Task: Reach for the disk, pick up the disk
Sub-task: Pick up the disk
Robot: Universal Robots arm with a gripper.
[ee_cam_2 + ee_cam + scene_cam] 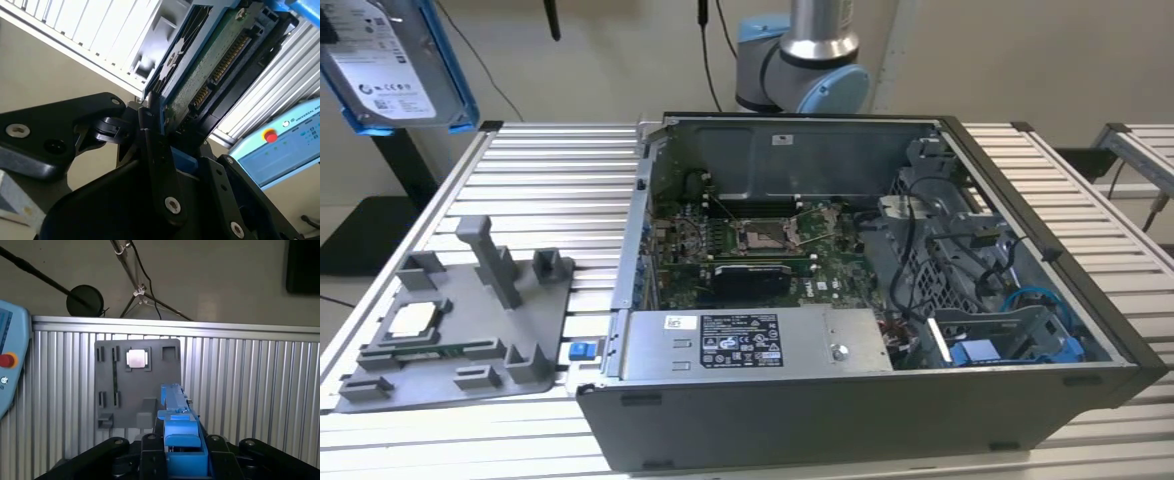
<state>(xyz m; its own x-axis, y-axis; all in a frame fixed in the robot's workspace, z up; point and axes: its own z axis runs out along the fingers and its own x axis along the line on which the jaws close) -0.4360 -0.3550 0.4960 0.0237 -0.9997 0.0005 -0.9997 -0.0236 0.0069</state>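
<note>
The disk [394, 65], silver-grey with a white label and a blue bracket, hangs in the air at the exterior view's upper left, above the slatted table. In the second wrist view its green circuit-board underside [220, 60] and connector edge show, clamped between my gripper's [180, 137] black fingers [156, 150]. In the first wrist view the blue bracket edge [181, 432] stands upright in my gripper [182, 455], shut on it from both sides.
An open computer case [881, 400] fills the table's middle, with a grey box bearing a white sticker [747, 342] inside. A grey fixture plate [454, 330] holding a small square chip [411, 320] lies on the exterior view's left. The arm's base [801, 60] stands behind the case.
</note>
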